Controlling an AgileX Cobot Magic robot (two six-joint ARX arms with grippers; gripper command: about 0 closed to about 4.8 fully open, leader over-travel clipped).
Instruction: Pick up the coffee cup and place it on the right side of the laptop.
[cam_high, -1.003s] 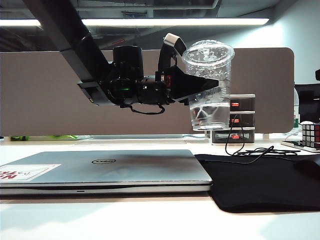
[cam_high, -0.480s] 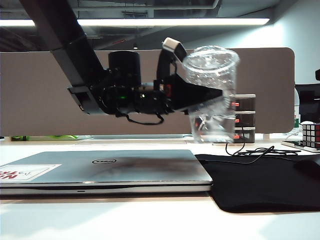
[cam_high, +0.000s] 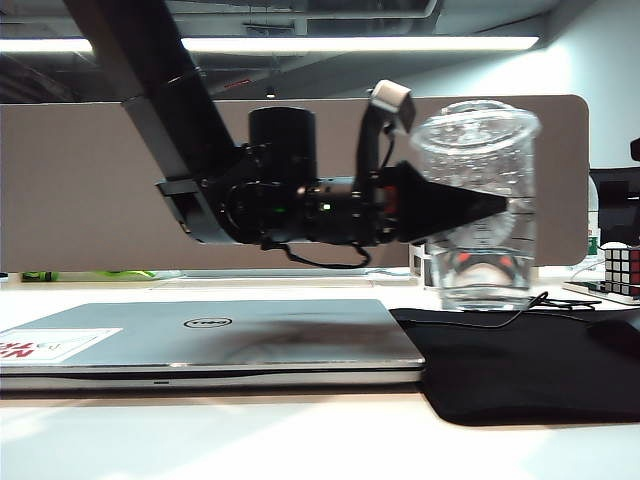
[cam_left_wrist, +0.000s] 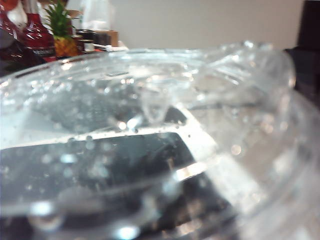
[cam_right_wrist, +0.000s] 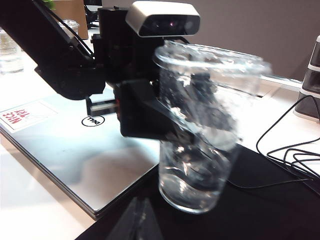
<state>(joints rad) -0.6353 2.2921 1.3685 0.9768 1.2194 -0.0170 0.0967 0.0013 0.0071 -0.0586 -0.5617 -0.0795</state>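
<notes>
cups: three cups, two in the background and one upright, held above the black mat (cam_high: 520, 365), just right of the laptop's right edge.
laptops: one laptop (cam_high: 210, 340), closed, flat on the table.
left gripper (cam_high: 470, 208): clamped on the cup's side.
right gripper (cam_right_wrist: 134, 220): low over the mat, closed and empty.
room: bare mat beneath the cup.

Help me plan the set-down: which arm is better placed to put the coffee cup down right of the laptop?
Left. The left gripper already clamps the coffee cup in the air above the black mat, right of the laptop. The right gripper hangs back, holding nothing.
</notes>
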